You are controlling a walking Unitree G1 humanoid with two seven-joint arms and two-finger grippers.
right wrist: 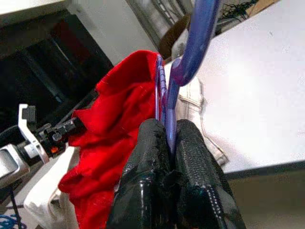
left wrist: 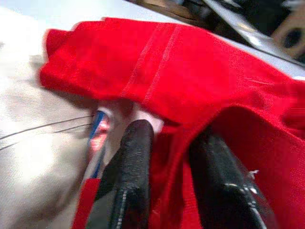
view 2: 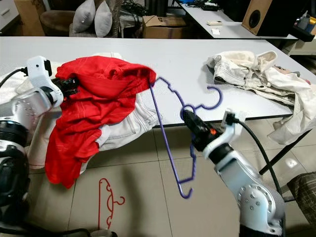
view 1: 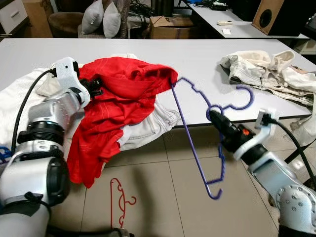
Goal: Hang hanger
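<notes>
A long grey bench (view 1: 197, 64) runs across the scene, and its front edge passes just behind the right claw (view 1: 213, 116). Below that edge is open tiled floor (view 1: 168, 173), where a red hanger (view 1: 120, 201) lies flat near the robot's feet. Beyond the bench stand a second table, a cardboard box (view 1: 170, 27), a wooden speaker (view 1: 269, 17) and a chair with two grey cushions (view 1: 101, 19).

The right claw is clenched on the purple hanger (view 1: 197, 143) at the neck, just under the hook. The hook curls up over the bench edge; the rest of the hanger hangs out past the edge over the floor. It is thin purple plastic with notched shoulders. One shoulder end is tucked inside the red shirt (view 1: 118, 108), while the opposite corner points down toward the floor.

The red shirt is draped over white jeans (view 1: 153, 121) at the bench's front edge on the robot's left, and much of it hangs down over the side. The left claw (left wrist: 167, 143) is open, with a fold of the red shirt between its fingers, above a white cloth.

A heap of cream clothes (view 1: 266, 71) lies well apart on the bench's right side, some trailing over the edge.
</notes>
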